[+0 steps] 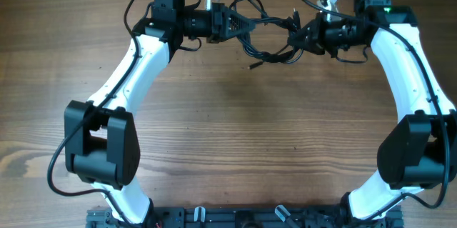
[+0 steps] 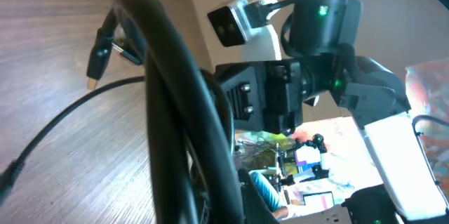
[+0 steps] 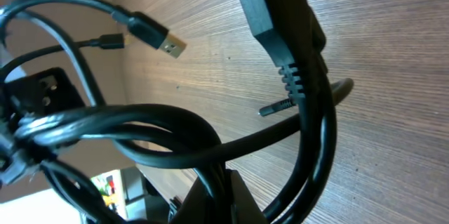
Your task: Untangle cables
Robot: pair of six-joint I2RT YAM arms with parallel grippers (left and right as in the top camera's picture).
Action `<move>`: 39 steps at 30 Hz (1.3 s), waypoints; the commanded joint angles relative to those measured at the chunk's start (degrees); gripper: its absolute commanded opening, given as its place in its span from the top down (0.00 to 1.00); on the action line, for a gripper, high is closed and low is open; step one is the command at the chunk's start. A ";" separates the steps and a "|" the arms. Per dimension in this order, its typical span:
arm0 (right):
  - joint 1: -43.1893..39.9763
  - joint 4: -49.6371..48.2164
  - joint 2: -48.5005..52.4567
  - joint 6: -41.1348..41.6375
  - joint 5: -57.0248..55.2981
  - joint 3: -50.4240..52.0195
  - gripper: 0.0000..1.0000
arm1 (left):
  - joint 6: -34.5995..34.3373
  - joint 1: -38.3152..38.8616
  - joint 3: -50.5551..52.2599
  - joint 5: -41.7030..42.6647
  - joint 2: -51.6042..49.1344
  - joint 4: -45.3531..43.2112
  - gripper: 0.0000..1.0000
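While the left gripper [image 1: 245,24] and right gripper [image 1: 298,36] were each clamped on the cables [image 1: 265,38] near the table's [image 1: 228,135] far edge, the tangle stretched between them, long axis running left to right, neither arm clearly nearer. The right wrist view showed a bare USB plug [image 3: 167,41] beside the crossed loops, which overhead blurred together.

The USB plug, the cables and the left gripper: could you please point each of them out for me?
USB plug [image 3: 167,41]: right wrist view, on its metal tip.
cables [image 1: 275,55]: overhead view, on the lower strands of the tangle.
left gripper [image 1: 246,24]: overhead view, midway between its fingertips.
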State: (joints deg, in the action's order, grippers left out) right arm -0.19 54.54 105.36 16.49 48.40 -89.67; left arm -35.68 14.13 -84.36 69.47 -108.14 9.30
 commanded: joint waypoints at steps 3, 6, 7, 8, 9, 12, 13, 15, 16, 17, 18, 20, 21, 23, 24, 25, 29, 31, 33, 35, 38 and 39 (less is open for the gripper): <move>-5.05 0.57 2.05 -1.49 -14.40 1.14 0.96 | 6.97 -2.10 -1.38 -16.94 3.02 11.19 0.66; -4.31 1.33 2.05 -1.51 -14.45 1.14 0.96 | 9.90 0.52 -1.38 -32.54 3.04 20.06 0.62; -4.02 1.81 2.05 -1.49 -14.88 1.14 0.96 | 10.03 1.22 -1.38 -35.93 3.04 21.86 0.62; -3.61 2.21 2.05 -1.46 -15.52 1.14 0.96 | 10.03 1.79 -1.38 -38.47 3.08 23.17 0.62; -3.04 2.78 2.05 -1.44 -16.41 1.14 0.96 | 10.23 2.43 -1.38 -40.61 3.17 24.26 0.62; -0.87 3.87 2.05 -1.40 -19.34 1.14 0.96 | 13.35 4.17 -1.38 -40.89 4.31 24.81 0.64; 0.61 3.82 2.05 -1.36 -19.67 1.14 0.96 | 16.00 5.90 -1.38 -40.87 5.60 24.81 0.64; 2.01 3.63 2.05 -1.31 -19.65 1.14 0.96 | 19.78 8.76 -1.38 -40.87 7.02 24.85 0.64; 2.49 3.63 2.05 -1.29 -19.65 1.14 0.96 | 21.53 10.40 -1.38 -40.85 7.56 24.85 0.64; 3.13 3.69 2.05 -1.33 -19.63 1.14 0.96 | 22.08 11.96 -1.38 -40.85 7.78 24.79 0.65; 3.63 3.87 2.05 -1.40 -19.63 1.14 0.96 | 22.67 13.90 -1.38 -40.59 7.82 24.65 0.66; 4.02 4.22 2.05 -1.46 -19.61 1.14 0.96 | 24.79 16.11 -1.38 -40.13 7.72 24.85 0.67; 4.11 4.42 2.05 -1.51 -19.61 1.14 0.96 | 25.59 17.38 -1.38 -39.95 7.69 24.83 0.67; 4.15 4.79 2.05 -1.70 -19.56 1.14 0.96 | 27.80 19.28 -1.38 -39.93 7.69 24.92 0.67; 4.15 4.85 2.05 -2.27 -19.28 1.14 0.96 | 28.63 19.91 -1.38 -39.95 7.67 25.20 0.67; 4.15 4.90 2.05 -3.15 -18.18 1.14 0.96 | 29.94 20.50 -1.38 -39.95 7.67 26.01 0.67; 4.15 4.87 2.05 -4.68 -14.69 1.14 0.96 | 32.72 21.42 -1.36 -39.91 7.02 27.80 0.66; 4.15 4.87 2.05 -6.49 -11.85 1.14 0.96 | 34.25 21.40 -1.38 -39.95 6.29 27.47 0.64; 4.15 4.90 2.05 -7.91 -9.09 1.14 0.96 | 35.50 21.40 -1.36 -39.91 5.49 26.97 0.64; 4.15 4.87 2.05 -8.24 -7.69 1.14 0.96 | 35.50 21.40 -1.36 -39.76 4.52 26.03 0.64; 4.13 4.87 2.05 -8.98 -6.25 1.14 0.96 | 35.50 21.40 -1.36 -39.76 3.26 24.52 0.65; 4.13 4.87 2.05 -8.98 -6.27 1.14 0.96 | 35.47 21.40 -1.36 -39.76 3.13 24.33 0.66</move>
State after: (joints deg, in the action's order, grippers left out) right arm 3.73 59.40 107.00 9.30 38.00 -88.62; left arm -1.89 35.53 -85.10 29.80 -103.68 34.30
